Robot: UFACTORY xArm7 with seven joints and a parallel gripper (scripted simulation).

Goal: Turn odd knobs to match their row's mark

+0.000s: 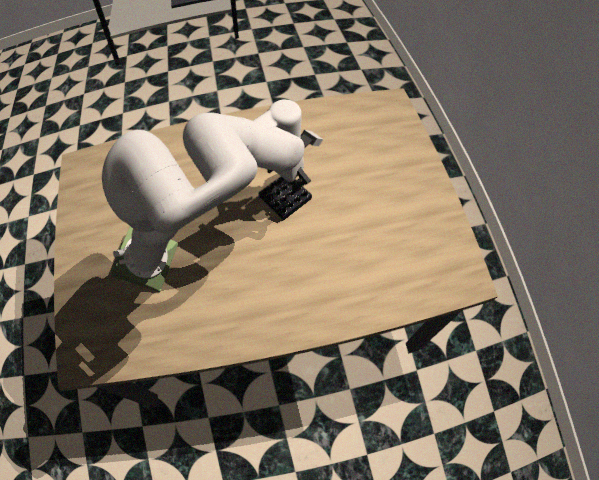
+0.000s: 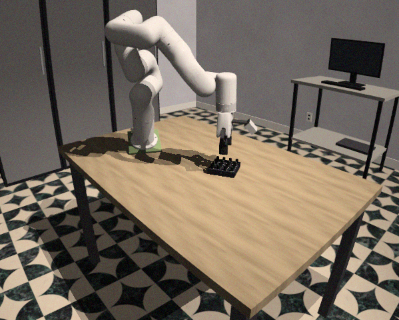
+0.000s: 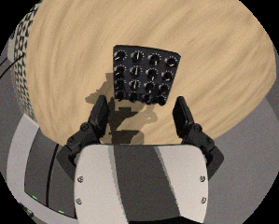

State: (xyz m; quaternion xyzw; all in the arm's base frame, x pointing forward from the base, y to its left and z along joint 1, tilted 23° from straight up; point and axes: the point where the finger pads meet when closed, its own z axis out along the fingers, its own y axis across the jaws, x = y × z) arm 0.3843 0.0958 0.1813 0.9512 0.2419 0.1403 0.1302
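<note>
The black knob box (image 1: 288, 197) stands on the wooden table near its middle. It also shows in the exterior view (image 2: 224, 167) and in the wrist view (image 3: 145, 75), where its grid of small black knobs is seen from above. The white lines and printed names are too small to read. My gripper (image 2: 224, 149) hangs a little above the box's edge nearest the arm, pointing down. In the wrist view the gripper (image 3: 139, 111) is open, with both dark fingers spread wide and nothing between them. In the top view the arm hides most of the gripper (image 1: 300, 176).
The arm's base (image 2: 143, 141) stands on a green plate near the middle of the table's left edge. A shelf with a monitor (image 2: 356, 60) stands beyond the table on the right. Grey cabinets (image 2: 48, 69) line the wall behind the arm.
</note>
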